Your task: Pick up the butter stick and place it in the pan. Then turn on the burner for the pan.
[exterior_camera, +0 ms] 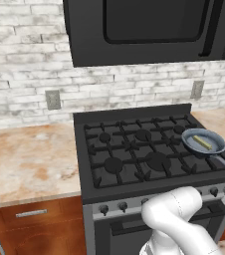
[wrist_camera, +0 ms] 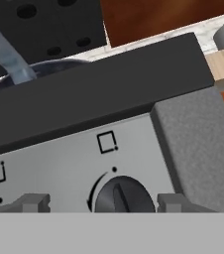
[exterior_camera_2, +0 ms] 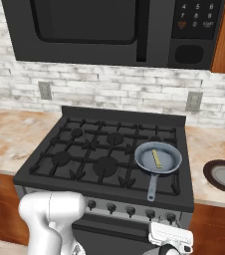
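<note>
Knob (wrist_camera: 124, 197) between open gripper (wrist_camera: 102, 202) fingertips, butter stick (exterior_camera_2: 157, 159) in pan (exterior_camera_2: 158, 158).

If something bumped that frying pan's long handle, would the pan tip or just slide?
The pan would probably pivot or slide rather than tip: it looks shallow, sitting flat on the grate. Its handle juts toward the stove's front, giving a knock some leverage. The butter stick lies loose inside and might skid.
</note>
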Tool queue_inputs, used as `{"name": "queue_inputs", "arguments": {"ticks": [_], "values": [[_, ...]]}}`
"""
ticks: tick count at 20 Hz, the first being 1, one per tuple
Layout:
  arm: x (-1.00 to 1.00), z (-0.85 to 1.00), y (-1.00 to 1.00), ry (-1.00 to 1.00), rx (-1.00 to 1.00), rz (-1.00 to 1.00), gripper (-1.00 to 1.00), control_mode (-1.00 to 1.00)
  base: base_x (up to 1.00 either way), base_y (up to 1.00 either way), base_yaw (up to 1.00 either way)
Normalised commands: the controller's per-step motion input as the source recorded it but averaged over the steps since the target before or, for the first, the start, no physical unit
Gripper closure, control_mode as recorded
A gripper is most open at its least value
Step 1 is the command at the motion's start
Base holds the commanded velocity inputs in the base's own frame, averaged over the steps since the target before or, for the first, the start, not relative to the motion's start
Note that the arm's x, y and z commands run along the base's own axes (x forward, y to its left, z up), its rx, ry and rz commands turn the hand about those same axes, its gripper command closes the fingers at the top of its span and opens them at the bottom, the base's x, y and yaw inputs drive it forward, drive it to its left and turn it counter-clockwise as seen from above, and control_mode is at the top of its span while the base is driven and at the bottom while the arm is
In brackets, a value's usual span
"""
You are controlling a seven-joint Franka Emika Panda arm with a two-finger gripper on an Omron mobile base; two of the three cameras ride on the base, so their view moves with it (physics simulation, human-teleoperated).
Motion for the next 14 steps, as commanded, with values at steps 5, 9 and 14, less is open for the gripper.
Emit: {"name": "queue_inputs", "arguments": {"ticks": [5, 9, 14], "values": [[0.18, -0.07, 0.0, 0.0, 0.0, 0.0, -1.0, -1.0, 0.0, 0.0, 0.0], [0.23, -0.12, 0.0, 0.0, 0.0, 0.0, -1.0, -1.0, 0.0, 0.0, 0.0], [0.21, -0.08, 0.09, 0.0, -0.03, -0.01, -1.0, -1.0, 0.0, 0.0, 0.0]]}}
